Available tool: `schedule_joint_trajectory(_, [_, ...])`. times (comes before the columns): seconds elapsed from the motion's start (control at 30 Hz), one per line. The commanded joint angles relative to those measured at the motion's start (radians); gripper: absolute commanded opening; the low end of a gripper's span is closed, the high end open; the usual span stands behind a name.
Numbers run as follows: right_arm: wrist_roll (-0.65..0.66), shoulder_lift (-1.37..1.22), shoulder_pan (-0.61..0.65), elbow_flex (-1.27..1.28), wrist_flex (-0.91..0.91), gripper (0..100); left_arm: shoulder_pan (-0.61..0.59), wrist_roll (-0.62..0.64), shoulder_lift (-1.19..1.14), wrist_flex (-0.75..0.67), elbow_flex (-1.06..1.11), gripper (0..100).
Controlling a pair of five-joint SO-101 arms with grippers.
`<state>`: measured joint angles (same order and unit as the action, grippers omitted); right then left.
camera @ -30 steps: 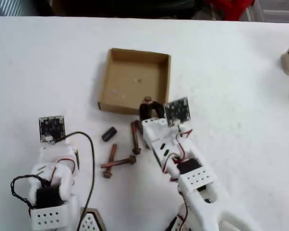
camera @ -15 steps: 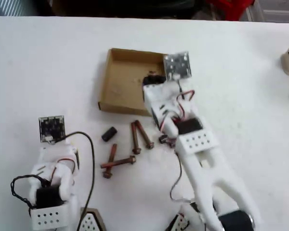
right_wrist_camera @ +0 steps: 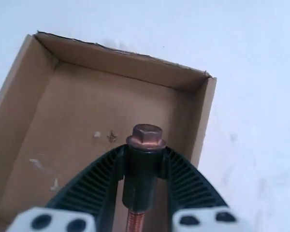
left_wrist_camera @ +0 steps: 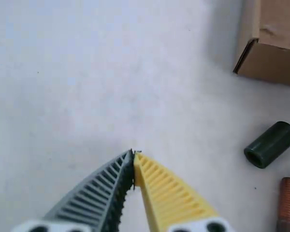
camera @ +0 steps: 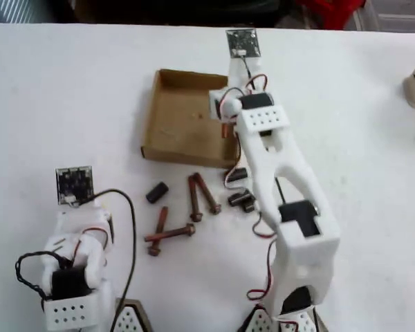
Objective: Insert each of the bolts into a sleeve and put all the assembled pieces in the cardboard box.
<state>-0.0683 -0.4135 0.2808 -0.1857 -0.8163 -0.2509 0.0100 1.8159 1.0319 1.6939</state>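
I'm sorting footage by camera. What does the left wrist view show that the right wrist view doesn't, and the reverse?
Left wrist only: the shut left gripper, a loose black sleeve and a bolt end on the table. Right wrist only: the right gripper shut on a sleeved bolt. Both: the cardboard box and the table.

White table [camera: 62,83] carries cardboard box [camera: 171,153], loose bolts [camera: 171,235], dark sleeve [camera: 156,192].
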Motion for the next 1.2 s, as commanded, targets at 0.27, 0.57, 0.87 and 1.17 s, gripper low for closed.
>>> schedule_joint_trajectory(0.27, [0.117,-0.285,-0.018,-0.4,-0.194,1.9,-0.01,-0.008,0.008,0.003,-0.002,2])
schedule_joint_trajectory(0.57, [0.15,-0.375,-0.012,-0.621,-0.374,21.9,-0.01,-0.008,0.008,0.003,-0.002,2])
schedule_joint_trajectory(0.87, [0.15,-0.375,-0.01,-0.922,-0.618,7.6,-0.01,-0.008,0.008,0.0,-0.002,2])
schedule_joint_trajectory(1.17, [0.16,-0.374,-0.018,-1.223,-0.958,1.5,-0.01,-0.008,0.008,0.0,-0.002,2])
